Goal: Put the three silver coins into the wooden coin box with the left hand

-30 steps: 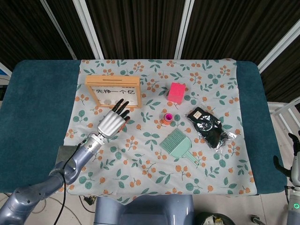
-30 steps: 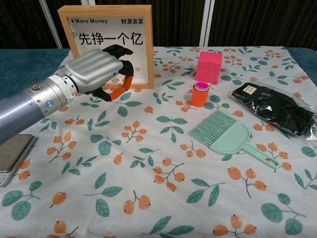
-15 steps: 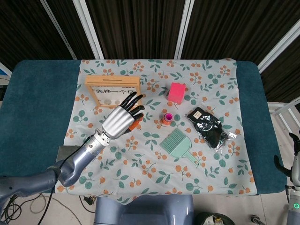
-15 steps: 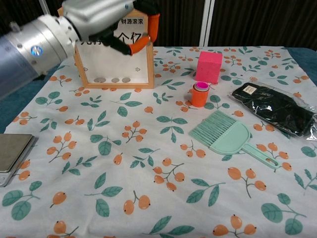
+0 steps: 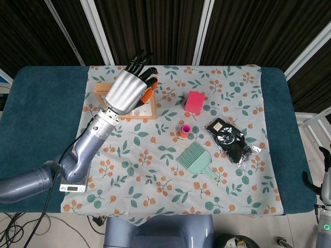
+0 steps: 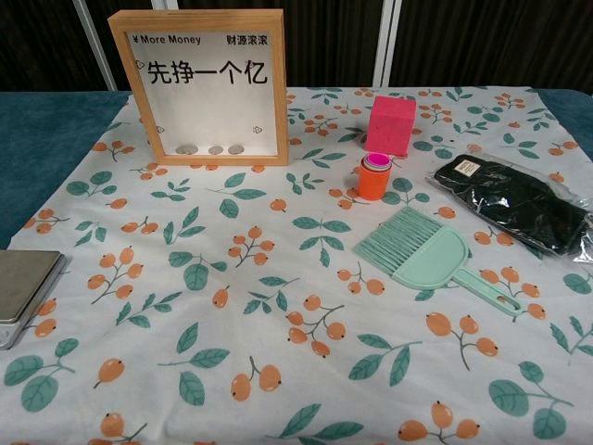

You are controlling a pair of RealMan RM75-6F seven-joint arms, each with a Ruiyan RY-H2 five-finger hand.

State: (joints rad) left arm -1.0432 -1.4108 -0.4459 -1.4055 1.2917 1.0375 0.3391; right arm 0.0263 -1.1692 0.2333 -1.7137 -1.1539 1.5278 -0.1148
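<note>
The wooden coin box (image 6: 211,88) stands upright at the back left of the floral cloth. Three silver coins (image 6: 214,149) lie in a row at its bottom, behind the front pane. In the head view my left hand (image 5: 128,89) is raised above the box (image 5: 100,91) and hides most of it. Its fingers are stretched out and apart, and it holds nothing. The chest view does not show this hand. My right hand (image 5: 320,173) hangs at the far right edge, off the table, with its fingers apart and nothing in them.
A pink block (image 6: 391,123) and an orange cup (image 6: 373,178) stand right of the box. A green dustpan brush (image 6: 422,255) and a black bag (image 6: 514,199) lie further right. A grey scale (image 6: 23,292) sits at the cloth's left edge.
My left hand has risen from in front of the box's pane to above the box, leaving the chest view. The three coins now show inside the box.
</note>
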